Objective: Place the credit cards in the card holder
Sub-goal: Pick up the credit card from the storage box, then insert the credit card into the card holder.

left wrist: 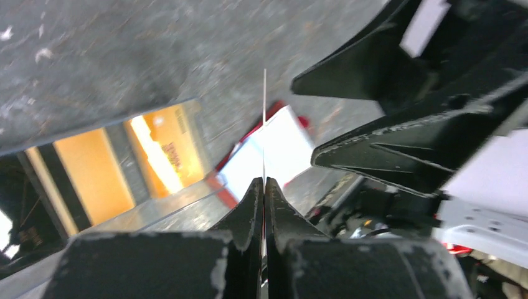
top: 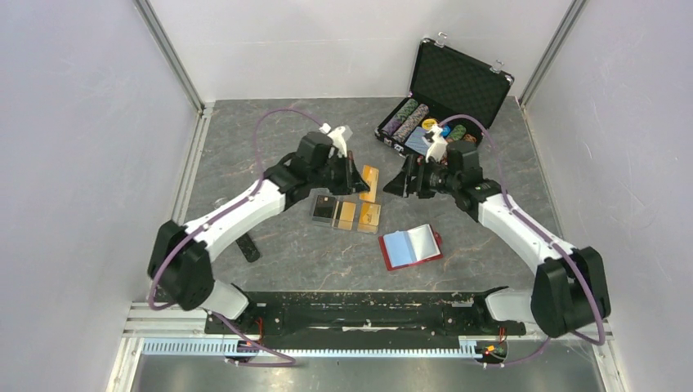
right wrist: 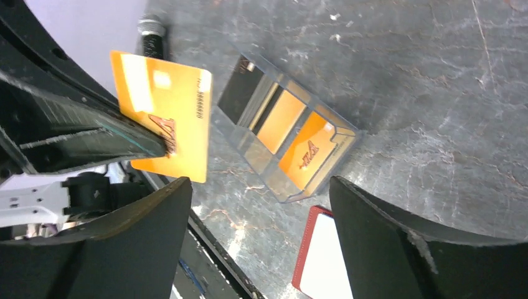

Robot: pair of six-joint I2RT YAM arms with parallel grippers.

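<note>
My left gripper [top: 358, 180] is shut on an orange credit card [top: 370, 183] and holds it on edge above the table; in the left wrist view that card [left wrist: 264, 118] shows as a thin line rising from the closed jaws [left wrist: 264, 184]. My right gripper [top: 395, 184] faces it from the right, open, with nothing between its fingers [right wrist: 140, 240]; the held card [right wrist: 177, 115] hangs just beyond its left finger. More credit cards, orange and black [right wrist: 283, 121], lie in a clear tray [top: 347, 215]. The red card holder [top: 411, 247] lies open and flat, pale lining up.
An open black chip case [top: 448, 96] with poker chips stands at the back right. A small black object [top: 248, 247] lies near the left arm. The arms' base rail [top: 359, 314] runs along the near edge.
</note>
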